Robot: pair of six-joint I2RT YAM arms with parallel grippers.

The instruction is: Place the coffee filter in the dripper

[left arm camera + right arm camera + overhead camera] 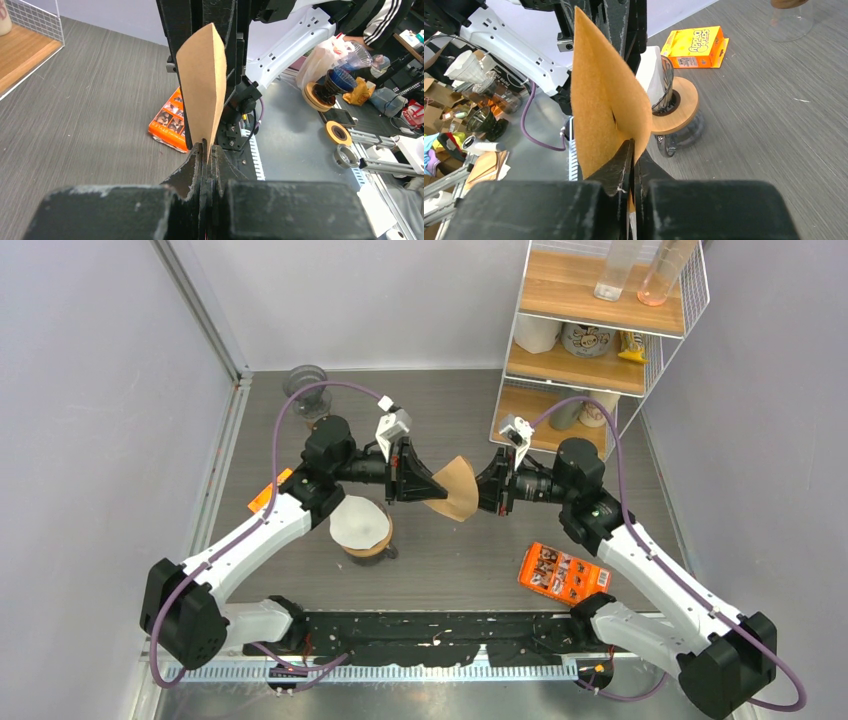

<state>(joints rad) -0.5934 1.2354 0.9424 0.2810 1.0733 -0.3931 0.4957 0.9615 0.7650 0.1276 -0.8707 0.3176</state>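
Note left gripper (425, 483) and right gripper (480, 490) both clamped on the coffee filter (455, 488). It stands on edge, tapering toward the left gripper; jaws hide the pinched edges.

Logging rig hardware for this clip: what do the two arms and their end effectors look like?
The left arm and right arm match: white links, black joint housings, a purple cable looping along each. The left end effector and right end effector are black, with scuffed, tapering fingers.
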